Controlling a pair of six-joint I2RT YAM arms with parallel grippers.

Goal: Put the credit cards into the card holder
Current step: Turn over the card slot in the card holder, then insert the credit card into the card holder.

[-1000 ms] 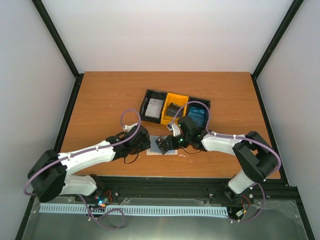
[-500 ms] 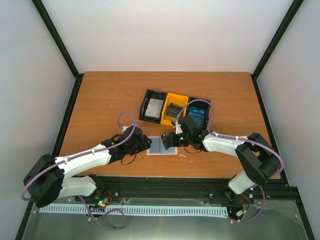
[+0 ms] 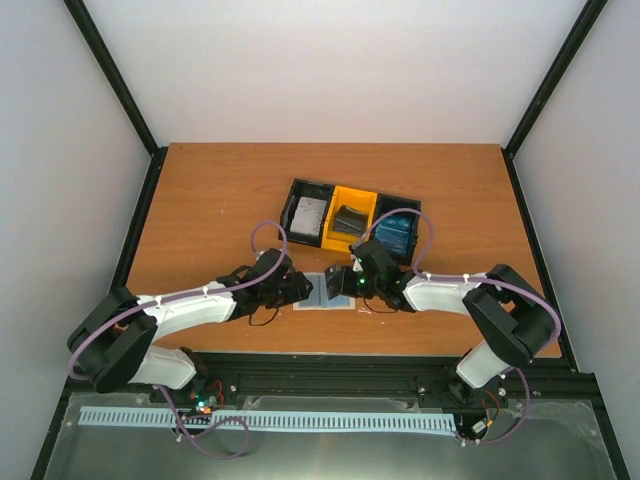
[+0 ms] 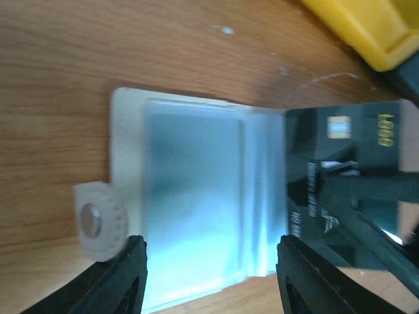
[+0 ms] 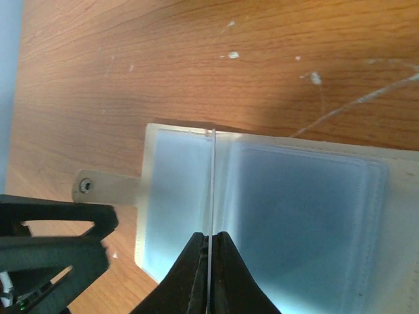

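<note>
Worktop (image 3: 200,200), near edge: your right gripper (image 5: 209,235) pinches a dark card (image 4: 340,170) at the open holder (image 4: 190,196), unseated; left gripper (image 4: 211,252) spread; cards (image 3: 310,213) remain in the tray (image 3: 356,190).

Soft, even light fills the overhead view. In both wrist views the card holder (image 4: 190,196) glares pale blue, slightly blurred.

Left wrist view: card holder (image 4: 190,196) is blurred, its lower corners behind the left fingers (image 4: 114,281), themselves cropped at frame bottom. Dark card (image 4: 340,150) ends short of the right edge, print unreadable. Only a corner of the yellow tray (image 4: 357,26) shows, upper right. Right wrist view: card is edge-on between the right fingers (image 5: 190,275), face unseen; holder cropped at right. Top view: card too small to tell.
</note>
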